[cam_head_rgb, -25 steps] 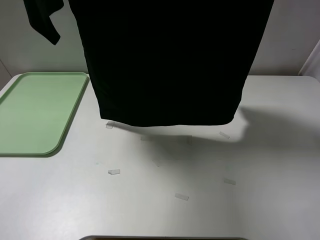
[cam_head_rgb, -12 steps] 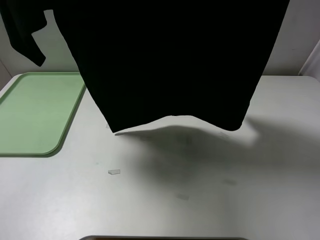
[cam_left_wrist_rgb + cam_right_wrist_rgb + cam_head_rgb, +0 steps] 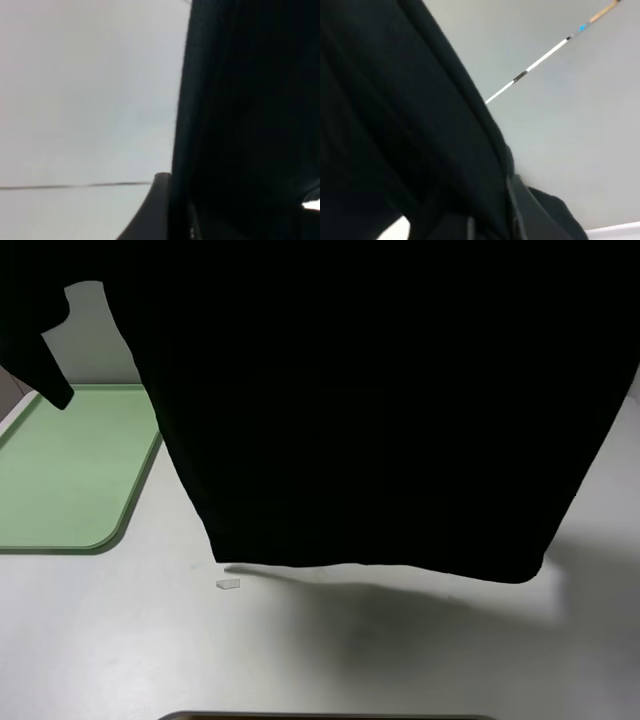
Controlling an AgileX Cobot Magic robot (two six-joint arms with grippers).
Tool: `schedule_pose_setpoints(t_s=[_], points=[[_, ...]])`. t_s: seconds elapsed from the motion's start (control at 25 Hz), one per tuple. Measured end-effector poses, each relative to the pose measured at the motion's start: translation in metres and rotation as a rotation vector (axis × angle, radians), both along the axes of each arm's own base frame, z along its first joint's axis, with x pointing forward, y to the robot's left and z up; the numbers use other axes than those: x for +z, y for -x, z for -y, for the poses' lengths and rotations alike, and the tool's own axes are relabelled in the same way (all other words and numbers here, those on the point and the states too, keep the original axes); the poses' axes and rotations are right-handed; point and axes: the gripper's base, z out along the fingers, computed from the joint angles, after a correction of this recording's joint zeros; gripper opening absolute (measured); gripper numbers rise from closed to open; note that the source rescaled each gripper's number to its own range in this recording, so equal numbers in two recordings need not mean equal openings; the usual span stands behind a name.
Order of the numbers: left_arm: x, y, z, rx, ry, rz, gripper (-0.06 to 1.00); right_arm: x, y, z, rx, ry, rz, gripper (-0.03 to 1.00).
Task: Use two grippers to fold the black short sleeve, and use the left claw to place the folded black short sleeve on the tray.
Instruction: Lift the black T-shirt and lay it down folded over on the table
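Observation:
The black short sleeve hangs in the air above the table and fills most of the exterior high view. Its hem hangs level just above the table and one sleeve dangles at the upper left. Both grippers are above the top edge of that view. In the left wrist view the left gripper is closed on black cloth. In the right wrist view the right gripper is closed on black cloth. The green tray lies at the left, with nothing on it.
The white table carries a small piece of clear tape under the shirt's left corner. The shirt's shadow falls across the middle and right. A dark edge shows at the table's front.
The shirt has swung toward the camera and now looks larger. Its hem reaches lower in the view and hides some of the tape pieces seen earlier. The dangling sleeve has shifted left.

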Motion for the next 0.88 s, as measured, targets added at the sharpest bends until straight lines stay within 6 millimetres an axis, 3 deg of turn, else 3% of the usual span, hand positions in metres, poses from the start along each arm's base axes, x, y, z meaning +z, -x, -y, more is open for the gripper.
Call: schedule_pose_setpoints(t_s=[0.2, 0.36, 0.48, 0.64, 0.88], points=[[0.007, 0.028, -0.006, -0.031, 0.057, -0.035, 0.00, 0.005, 0.023, 0.004, 0.023, -0.070, 0.029, 0.00], [0.009, 0.033, -0.007, -0.023, 0.089, -0.042, 0.00, 0.003, 0.031, 0.005, 0.026, -0.103, 0.021, 0.00], [0.008, 0.031, -0.007, -0.009, 0.098, -0.050, 0.00, -0.007, 0.026, 0.005, 0.011, -0.083, -0.012, 0.00], [-0.006, 0.015, 0.001, 0.047, 0.017, -0.060, 0.00, -0.029, -0.006, 0.000, -0.038, 0.010, -0.100, 0.00], [-0.056, -0.041, 0.029, 0.175, -0.186, -0.157, 0.00, -0.065, -0.077, -0.017, -0.096, 0.168, -0.195, 0.00]])
